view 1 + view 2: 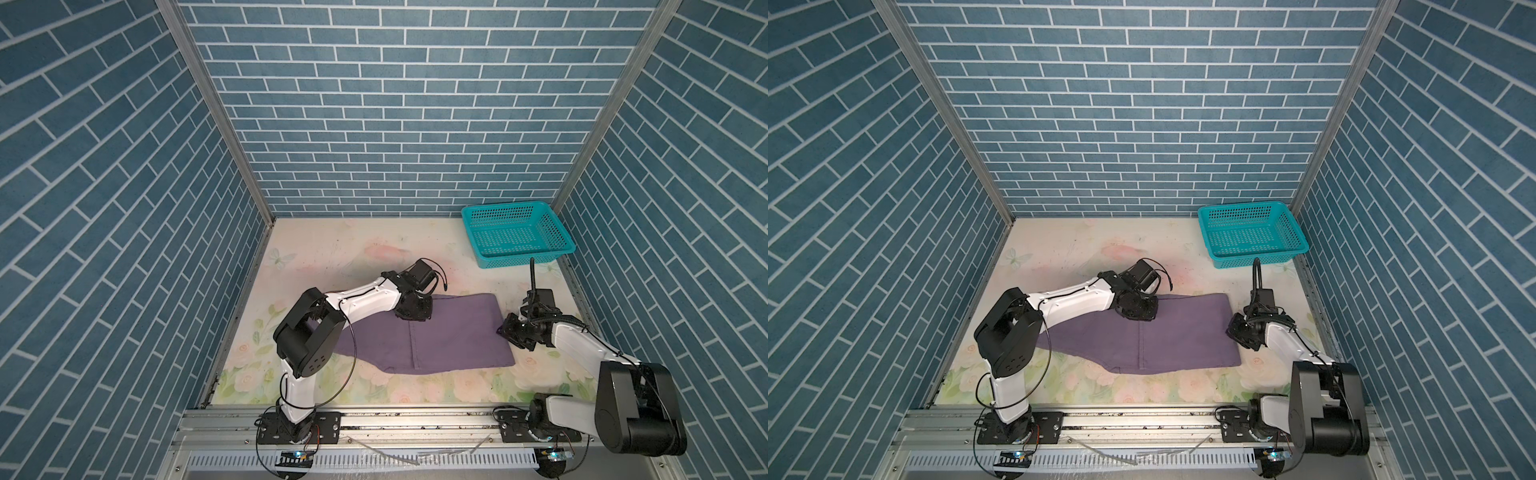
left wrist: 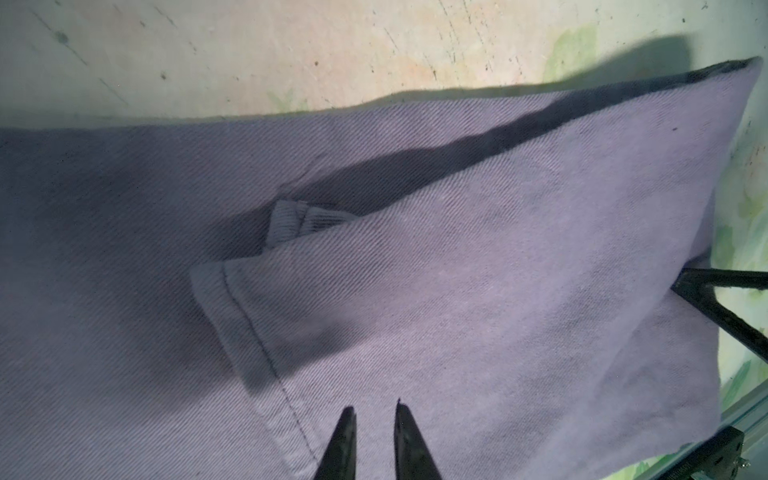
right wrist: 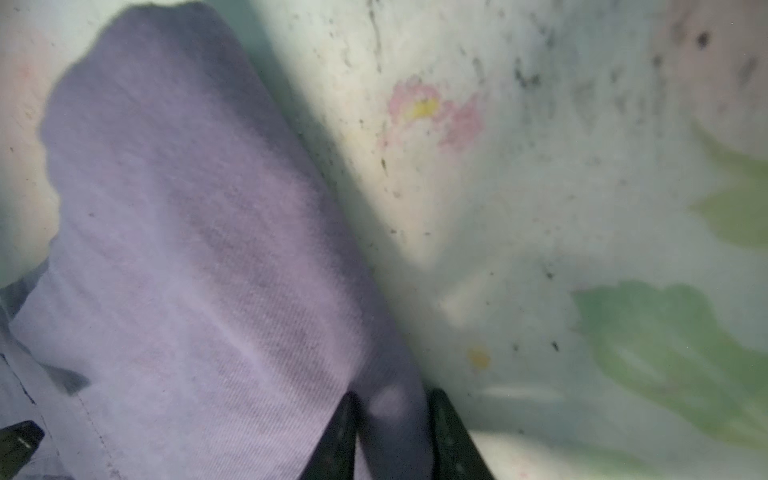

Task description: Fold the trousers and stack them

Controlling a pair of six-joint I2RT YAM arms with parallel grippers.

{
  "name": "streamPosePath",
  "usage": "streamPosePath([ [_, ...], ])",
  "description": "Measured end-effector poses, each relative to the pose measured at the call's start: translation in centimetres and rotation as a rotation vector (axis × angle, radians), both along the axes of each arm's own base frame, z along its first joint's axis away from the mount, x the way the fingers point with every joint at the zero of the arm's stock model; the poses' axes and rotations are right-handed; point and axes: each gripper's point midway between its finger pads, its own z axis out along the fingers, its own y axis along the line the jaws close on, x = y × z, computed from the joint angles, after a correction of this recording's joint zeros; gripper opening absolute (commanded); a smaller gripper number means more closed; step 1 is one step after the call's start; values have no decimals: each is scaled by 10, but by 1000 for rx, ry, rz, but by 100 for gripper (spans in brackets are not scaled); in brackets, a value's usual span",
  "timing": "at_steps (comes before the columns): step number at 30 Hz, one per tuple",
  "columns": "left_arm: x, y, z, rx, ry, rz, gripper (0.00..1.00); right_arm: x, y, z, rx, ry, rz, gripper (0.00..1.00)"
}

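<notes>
The folded trousers [image 1: 436, 332] lie lengthwise, crosswise before the teal basket [image 1: 503, 206]. The right gripper [image 3: 390, 399] pinches their end. The left gripper [image 2: 372, 409] is barely parted and empty.

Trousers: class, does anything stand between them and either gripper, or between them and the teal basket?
Nothing visible does. The right gripper pinches the purple trousers at their right edge; the left gripper is directly over the cloth. Between trousers and teal basket lies bare floral table, with only the right arm's wrist above it.
</notes>
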Motion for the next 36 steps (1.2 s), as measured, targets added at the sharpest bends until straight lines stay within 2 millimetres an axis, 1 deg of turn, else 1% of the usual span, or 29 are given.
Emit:
streamPosePath([
  [2,-1,-1,-1,2,2,-2,20,1,0,0,18,2,-13,0],
  [9,-1,-1,-4,7,8,-1,20,1,-2,2,41,1,-26,0],
  [14,-1,-1,-5,7,9,0,20,-4,-5,6,40,7,-38,0],
  [17,-1,0,-5,7,9,0,20,-6,-8,11,38,15,-46,0],
  [24,-1,-1,-5,7,9,0,20,-2,-14,28,33,-5,-59,0],
  [30,-2,0,-5,8,10,-1,20,-8,-20,27,29,23,-74,0],
  [33,-2,-1,-4,5,10,-2,20,-8,-29,36,23,21,-100,0],
  [36,0,-4,1,-6,8,-4,20,-1,-41,55,12,-14,-130,0],
])
